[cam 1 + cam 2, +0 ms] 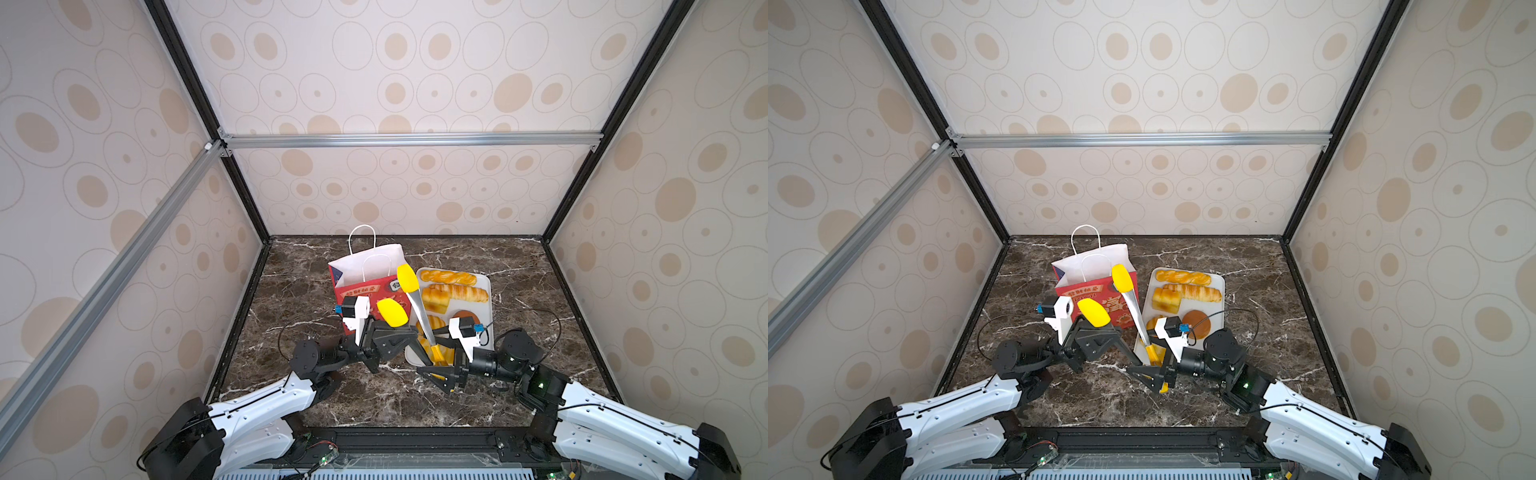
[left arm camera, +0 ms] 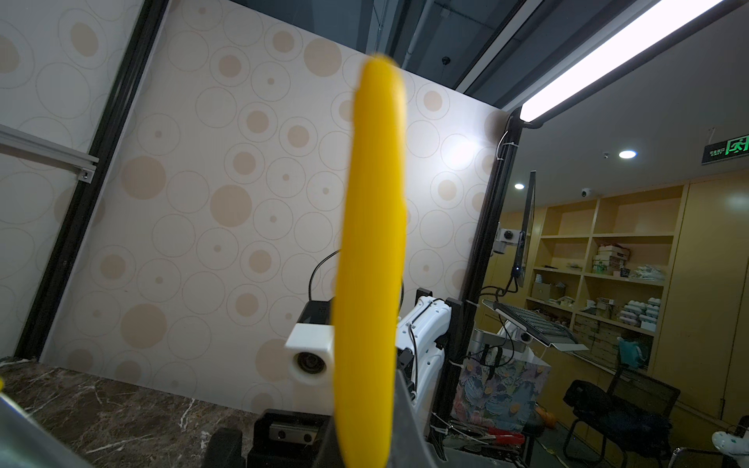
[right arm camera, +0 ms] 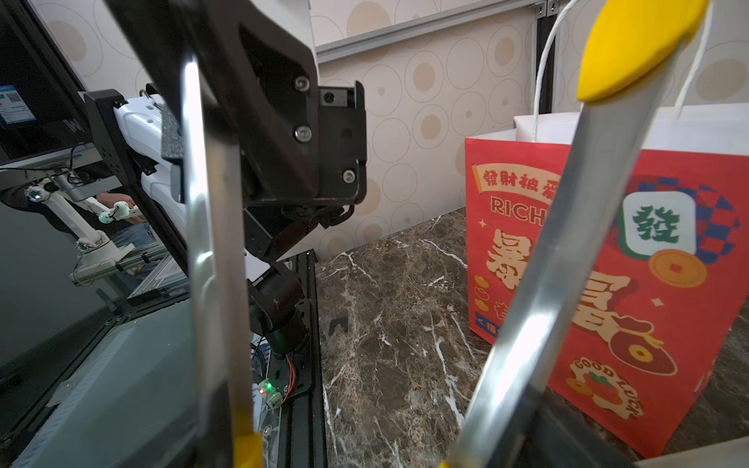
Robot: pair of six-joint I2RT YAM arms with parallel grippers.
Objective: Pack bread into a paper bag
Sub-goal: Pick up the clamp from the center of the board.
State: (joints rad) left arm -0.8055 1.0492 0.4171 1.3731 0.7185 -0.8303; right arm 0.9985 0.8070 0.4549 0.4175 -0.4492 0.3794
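- Left gripper point(image 1: 405, 334): clenched on one arm of the tongs point(image 1: 420, 308), below its yellow tip. The tongs are raised off the marble table point(image 1: 365, 395), with their arms spread in a V.
- Right gripper point(image 1: 441, 369): jaws spread wide about the hinge end of the tongs. Whether the pads touch the metal cannot be told.
- Bread point(image 1: 446, 276): every visible piece lies on the white tray point(image 1: 487, 286), just beside the paper bag point(image 1: 361, 291). The bag stands upright with its mouth open, and no bread shows inside.
- Judged step: the tongs are being passed to the right arm, so packing has barely begun.
- Recommended: the right jaws should close squarely across both arms near the hinge, firmly enough to seat the tool without pinching the tips together. The left should let go only once that hold is firm.
- Risk: the farther tip appears close to the bag's near corner, and a careless swing could topple the bag.
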